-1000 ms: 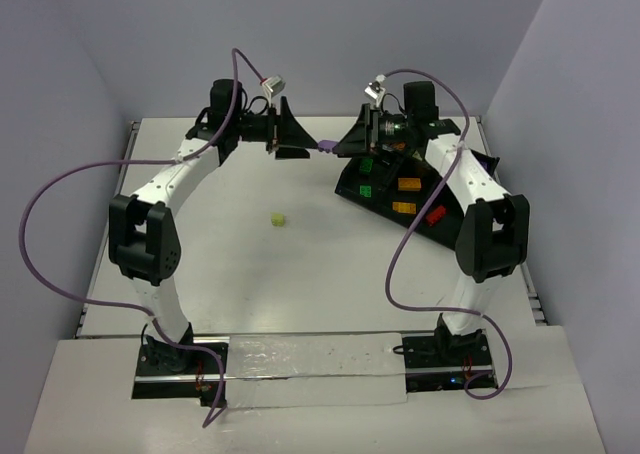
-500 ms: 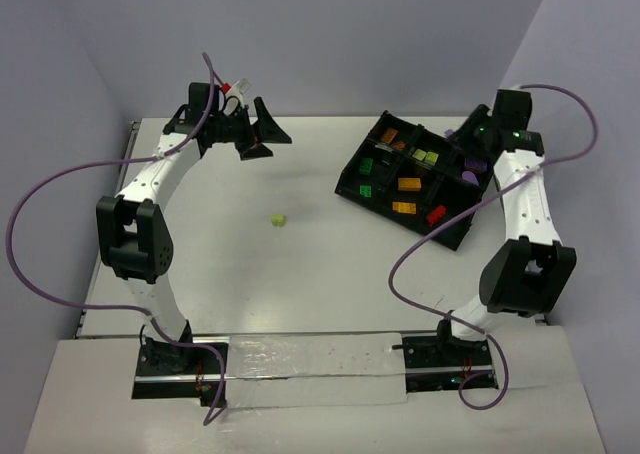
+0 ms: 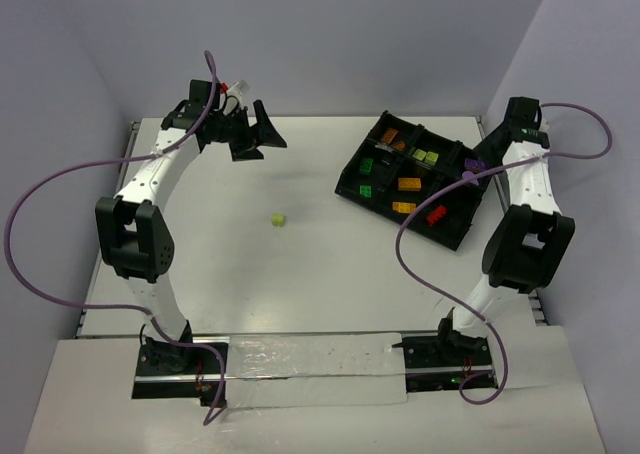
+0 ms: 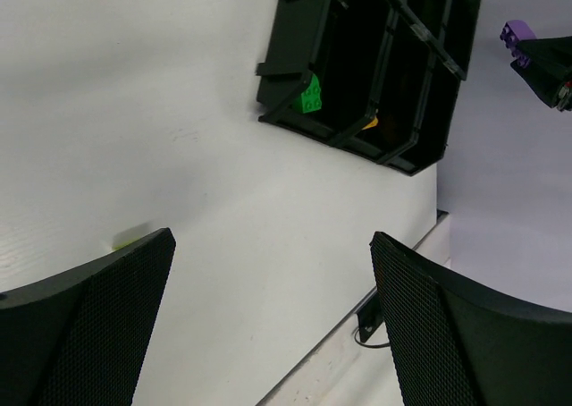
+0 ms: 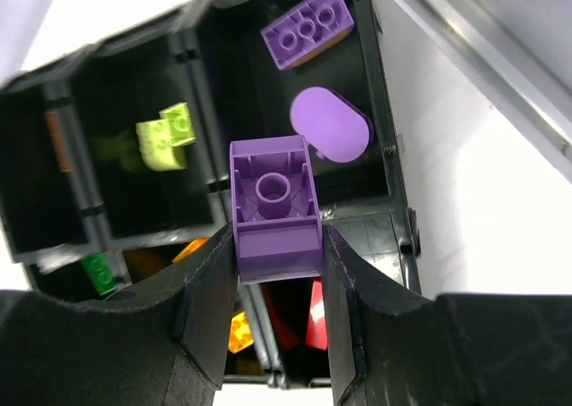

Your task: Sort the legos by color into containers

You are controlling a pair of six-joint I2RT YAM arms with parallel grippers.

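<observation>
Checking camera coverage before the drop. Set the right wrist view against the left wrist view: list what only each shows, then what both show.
Right wrist only: two purple pieces lying in the compartment beyond the right gripper, and yellow-green bricks in the next one. Left wrist only: the open left gripper and a loose yellow-green brick on the table. Both: the black tray and the purple brick that the right gripper holds.

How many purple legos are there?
3. One lego is pinched in the right gripper above the tray; a brick and a rounded piece lie in one compartment. More may be hidden.
</observation>
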